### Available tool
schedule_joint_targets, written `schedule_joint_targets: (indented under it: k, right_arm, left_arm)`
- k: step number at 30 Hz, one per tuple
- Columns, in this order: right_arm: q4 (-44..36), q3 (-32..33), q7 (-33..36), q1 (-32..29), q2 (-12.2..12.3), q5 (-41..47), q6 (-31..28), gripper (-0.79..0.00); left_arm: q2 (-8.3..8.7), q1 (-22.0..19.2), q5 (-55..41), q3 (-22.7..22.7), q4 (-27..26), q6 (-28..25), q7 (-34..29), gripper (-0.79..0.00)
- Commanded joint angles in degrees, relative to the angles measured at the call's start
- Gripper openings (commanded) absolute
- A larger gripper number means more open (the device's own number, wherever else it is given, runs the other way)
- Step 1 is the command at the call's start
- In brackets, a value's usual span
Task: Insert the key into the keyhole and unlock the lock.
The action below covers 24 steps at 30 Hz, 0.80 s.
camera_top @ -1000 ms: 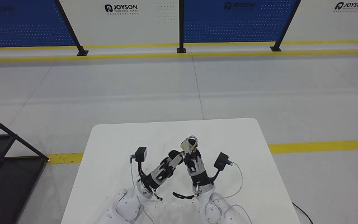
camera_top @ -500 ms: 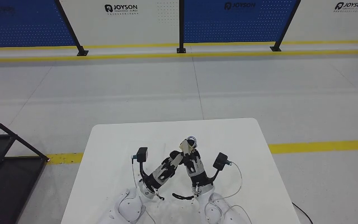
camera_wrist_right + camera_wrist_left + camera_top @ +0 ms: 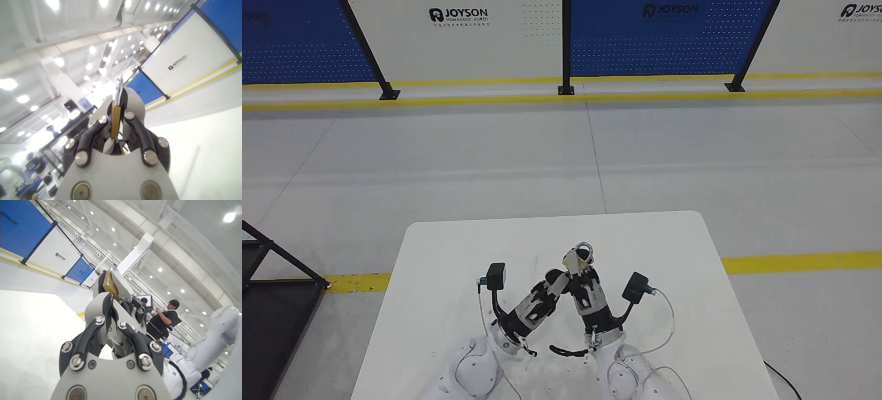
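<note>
Above the middle of the white desk, the right hand clamps a brass padlock with its silver shackle upright, while the left hand, pinched narrow with any key hidden, has edged right up to the lock's base, so insertion looks under way.

right pincer gripping brass lock, silver shackle upward

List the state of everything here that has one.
padlock: clamped in the right pincer, off the table
right pincer: shut on padlock
shackle: cannot tell if locked
left pincer: shut, tip at the padlock's end away from the shackle
</note>
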Motion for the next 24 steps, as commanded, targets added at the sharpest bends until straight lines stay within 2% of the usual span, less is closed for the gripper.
schedule_joint_targets:
  k: [1,6,8,12,18,22,23,24]
  right_arm:
    - [-0.2,0.2,0.2,-0.1,0.1,0.0,-0.2,-0.665]
    - [-0.6,0.6,0.9,-0.5,0.2,0.2,-0.6,-0.646]
    - [-0.8,0.9,1.4,-0.7,0.3,0.4,-1.1,-0.588]
    - [-1.5,1.9,2.2,-1.4,0.6,1.1,-2.3,-0.585]
    - [-2.7,3.7,5.9,-2.6,1.3,2.2,-4.9,-0.637]
    - [-3.5,4.6,8.9,-3.2,1.7,2.7,-5.1,-0.637]
    - [-3.7,4.9,9.4,-3.3,1.8,2.9,-5.0,-0.656]
    - [-4.0,5.1,9.7,-3.4,1.9,3.0,-4.9,-0.785]
  left_arm:
    - [-0.01,0.0,0.2,0.0,0.0,0.1,0.2,-0.785]
    - [-0.02,0.0,1.1,-0.3,-0.1,0.3,1.0,-0.785]
    - [-0.02,0.1,1.6,-0.4,-0.2,0.3,1.4,-0.785]
    - [0.04,0.3,2.4,-0.9,-0.2,0.3,1.9,-0.785]
    - [0.12,0.6,3.7,-1.3,-0.3,0.1,2.4,-0.785]
    - [0.2,0.8,5.4,-1.8,-0.6,0.5,2.8,-0.785]
    - [0.19,0.9,6.1,-1.9,-0.7,0.7,3.1,-0.785]
    - [0.19,0.9,6.7,-2.0,-0.7,1.0,3.6,-0.785]
